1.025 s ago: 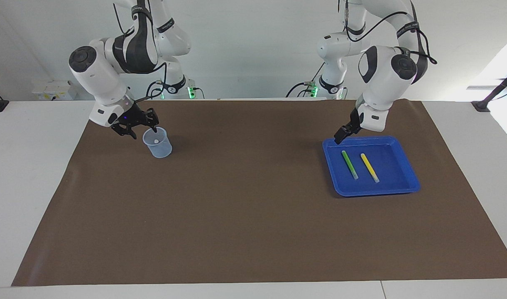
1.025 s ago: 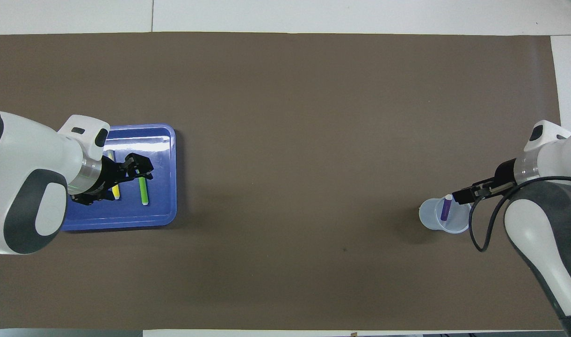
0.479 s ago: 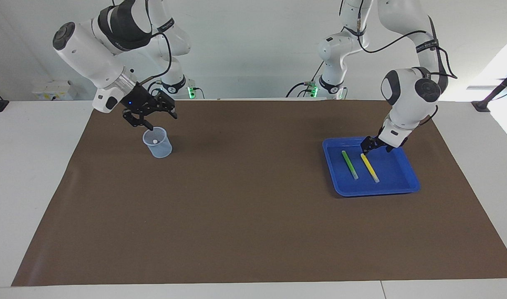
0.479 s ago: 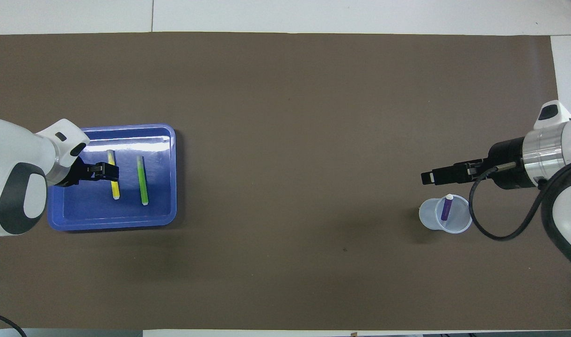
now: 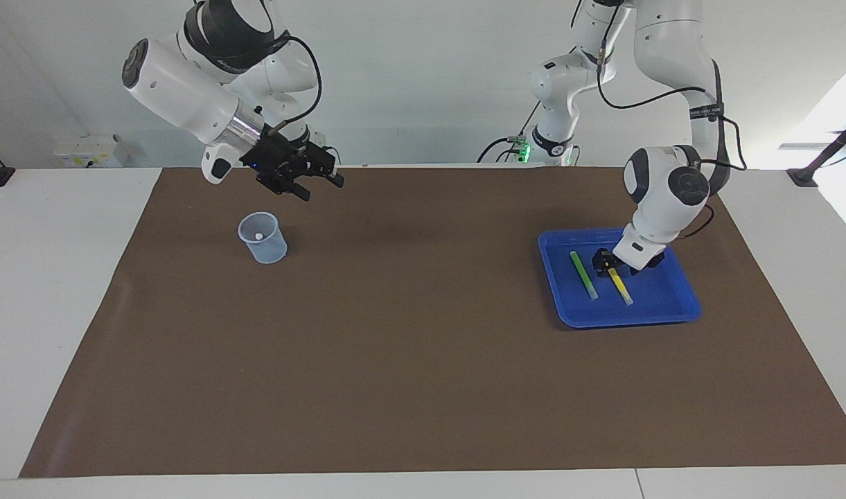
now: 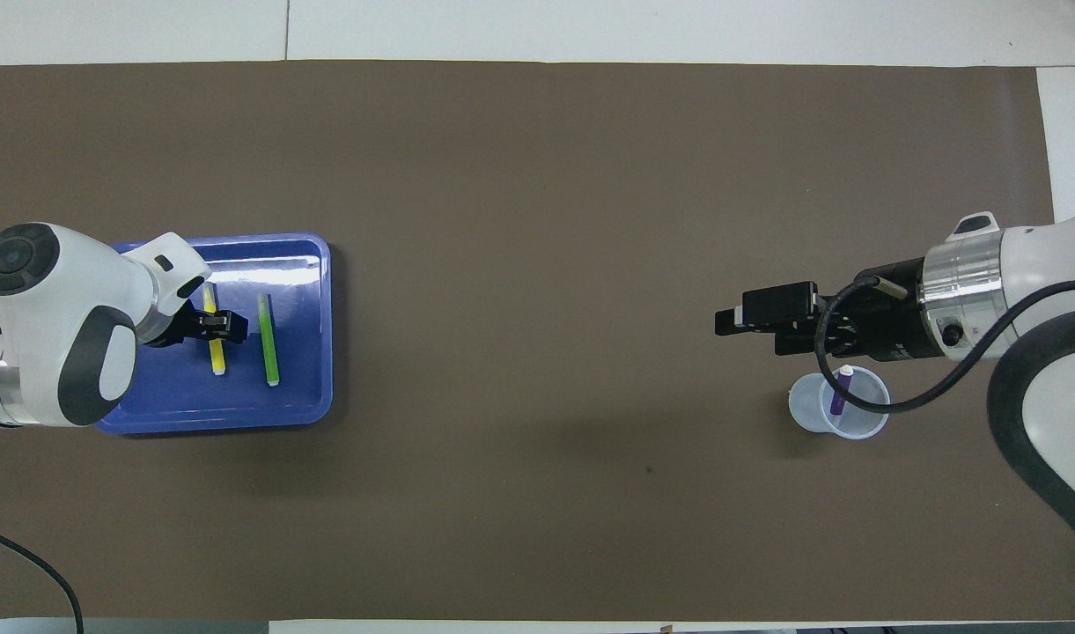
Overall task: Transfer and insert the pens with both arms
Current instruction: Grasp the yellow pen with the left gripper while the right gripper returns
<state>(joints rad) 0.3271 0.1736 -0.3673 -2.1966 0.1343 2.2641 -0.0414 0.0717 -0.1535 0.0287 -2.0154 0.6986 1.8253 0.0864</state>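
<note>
Reaching down into the blue tray (image 5: 679, 305), the left end effector (image 5: 606, 263) sits at the yellow pen (image 5: 620, 285), its fingers on either side of the middle of the pen; whether they are pinching it or merely straddling it I cannot tell. The green pen (image 5: 583, 274) lies just beside the yellow one in the same tray, toward the right arm's end, untouched. The right end effector (image 5: 312, 181) hangs in the air with its fingers spread and nothing between them, over the brown mat (image 5: 423, 388) on the bench near the clear cup (image 5: 263, 239).

Counted: three pens, two arms, one tray, one cup. Two pens lie in the tray; the third, the purple pen (image 6: 839, 394), stands tilted in the cup.

The overhead view shows the purple shaft of that pen; the facing view gives only its pale tip inside the cup. The facing view shows how high the right end effector hangs above the mat.
</note>
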